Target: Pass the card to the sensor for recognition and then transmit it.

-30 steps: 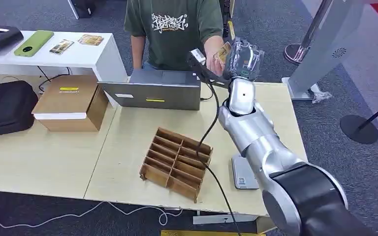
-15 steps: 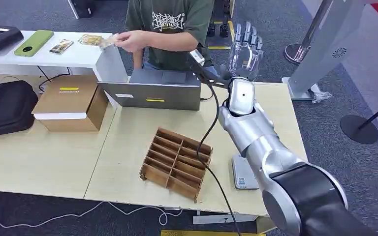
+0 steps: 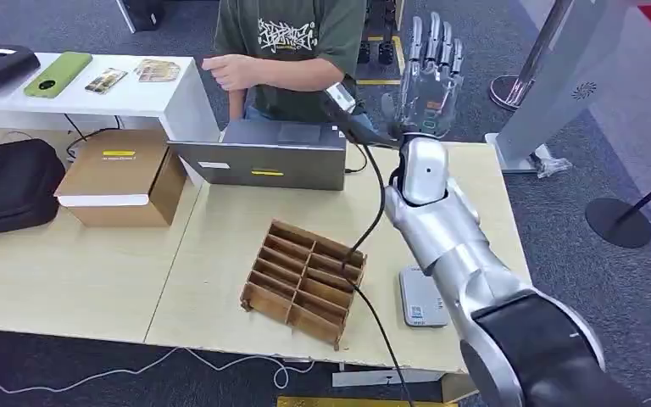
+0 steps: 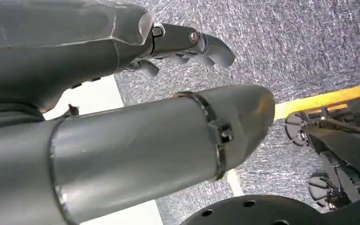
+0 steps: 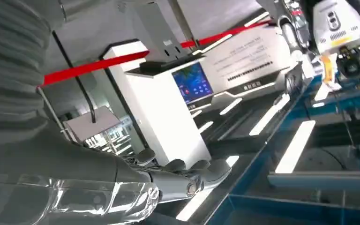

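The right hand (image 3: 428,80) is raised past the far edge of the surface (image 3: 220,229), fingers straight and spread, nothing held. The left hand (image 4: 122,93) is seen above grey carpet, fingers loosely extended, empty. Cards (image 3: 156,69) lie on the white side table (image 3: 148,97); which was passed cannot be told. The sensor (image 3: 421,298) is partly hidden by the arm.

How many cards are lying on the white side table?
At least 3: a dark rectangular card beside the green phone case, and overlapping yellowish patterned cards nearer the person's hand. Some may be hidden.
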